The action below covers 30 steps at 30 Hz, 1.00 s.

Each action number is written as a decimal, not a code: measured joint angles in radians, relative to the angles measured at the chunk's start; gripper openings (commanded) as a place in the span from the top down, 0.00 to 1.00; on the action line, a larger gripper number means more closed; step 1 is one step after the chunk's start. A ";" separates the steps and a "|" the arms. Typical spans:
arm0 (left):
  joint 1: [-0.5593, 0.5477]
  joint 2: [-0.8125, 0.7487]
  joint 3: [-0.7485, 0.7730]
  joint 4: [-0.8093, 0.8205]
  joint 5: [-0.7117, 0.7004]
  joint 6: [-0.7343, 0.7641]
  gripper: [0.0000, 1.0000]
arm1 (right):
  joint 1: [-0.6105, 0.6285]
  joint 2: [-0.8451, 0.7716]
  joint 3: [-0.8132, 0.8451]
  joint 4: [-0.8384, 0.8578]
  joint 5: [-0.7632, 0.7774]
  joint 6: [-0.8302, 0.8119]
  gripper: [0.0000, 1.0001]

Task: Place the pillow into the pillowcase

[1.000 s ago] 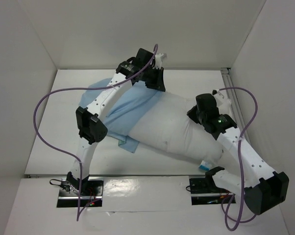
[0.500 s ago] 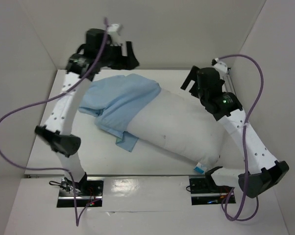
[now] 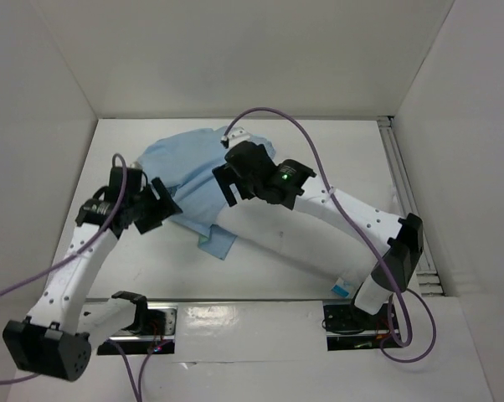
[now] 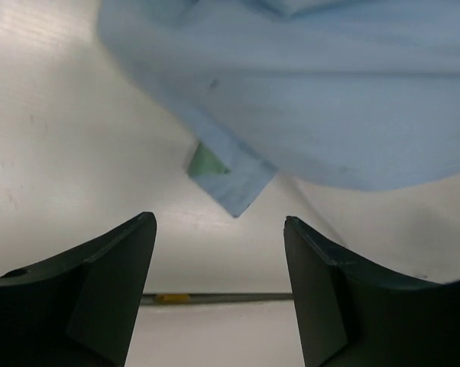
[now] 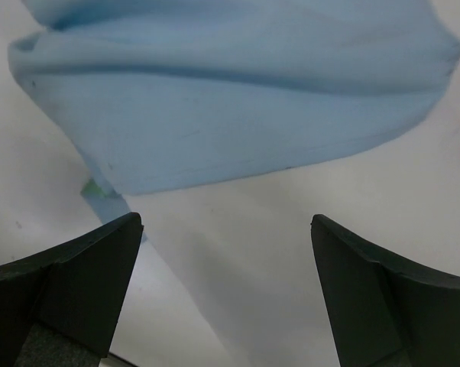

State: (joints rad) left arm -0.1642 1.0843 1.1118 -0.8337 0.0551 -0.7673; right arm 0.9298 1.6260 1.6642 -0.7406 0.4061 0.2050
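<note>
Both spread empty, our left claw and right claw face the pillowcase edge just ahead, to tug it along the pillow.

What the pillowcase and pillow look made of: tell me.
The pillowcase: thin woven cloth, likely cotton, matte light blue; it drapes in soft folds, with a hemmed corner showing green. The pillow: matte white fabric shell, seemingly soft-filled; it bulges plump and smooth.
</note>
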 measured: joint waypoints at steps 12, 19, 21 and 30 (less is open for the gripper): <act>-0.002 -0.181 -0.693 0.476 0.147 -0.108 0.13 | 0.000 0.012 -0.034 -0.050 -0.033 -0.038 0.00; -0.034 0.018 -0.727 0.782 0.179 -0.077 0.16 | 0.000 0.005 -0.053 -0.059 -0.032 -0.039 0.00; -0.038 0.065 -0.724 0.846 0.190 -0.070 0.17 | -0.001 0.004 -0.055 -0.073 -0.033 -0.039 0.00; -0.053 0.190 -0.704 1.012 0.236 -0.052 0.41 | -0.001 0.003 -0.068 -0.134 -0.054 -0.039 0.00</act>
State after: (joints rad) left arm -0.2176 1.2739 0.4076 0.1787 0.2909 -0.8192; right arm 0.9287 1.6287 1.5959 -0.8742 0.3519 0.1665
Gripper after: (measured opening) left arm 0.702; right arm 0.994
